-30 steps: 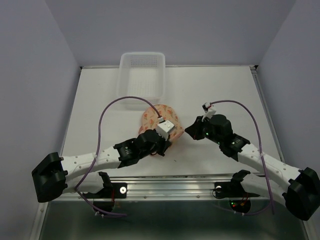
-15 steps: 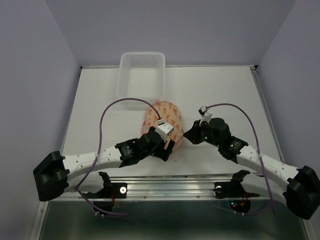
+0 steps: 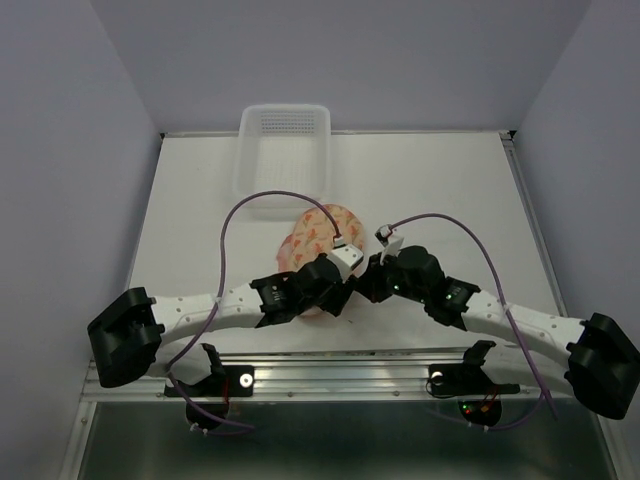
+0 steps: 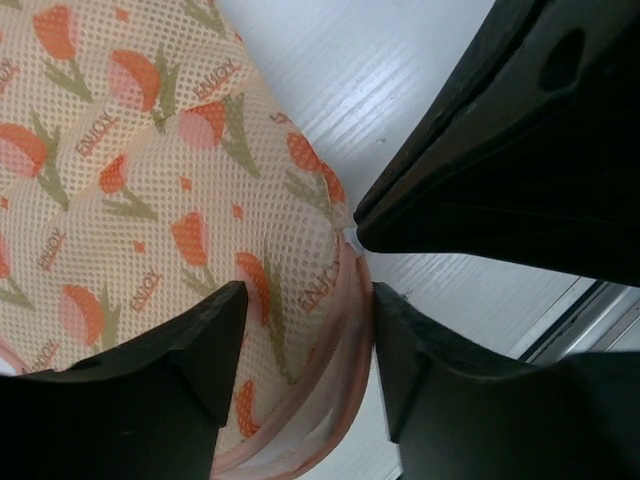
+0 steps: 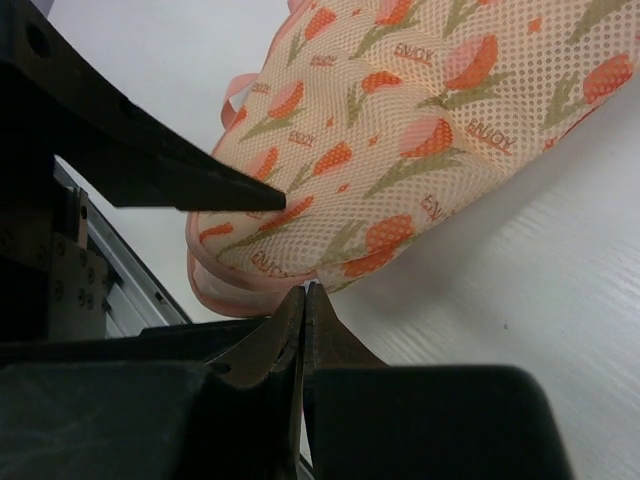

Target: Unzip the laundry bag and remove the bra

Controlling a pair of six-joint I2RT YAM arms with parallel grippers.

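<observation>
Spanning the pink zipper trim [image 4: 338,385], the left gripper [image 4: 300,310] was held partly open, nothing grasped. The laundry bag [image 4: 150,180], judged soft and light, cream mesh with orange tulips, was seen near the table's [image 3: 450,180] middle, best pinched at its trim. The right gripper [image 5: 303,295] was pressed shut there.

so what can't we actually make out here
- bra: in no view; if it is inside, the laundry bag hides it.
- zipper pull: in the top view the left arm covers the bag's near end; the wrist views show only pink trim.
- what the shut right end effector pinches, if anything: in the right wrist view its own fingertips hide it.
</observation>
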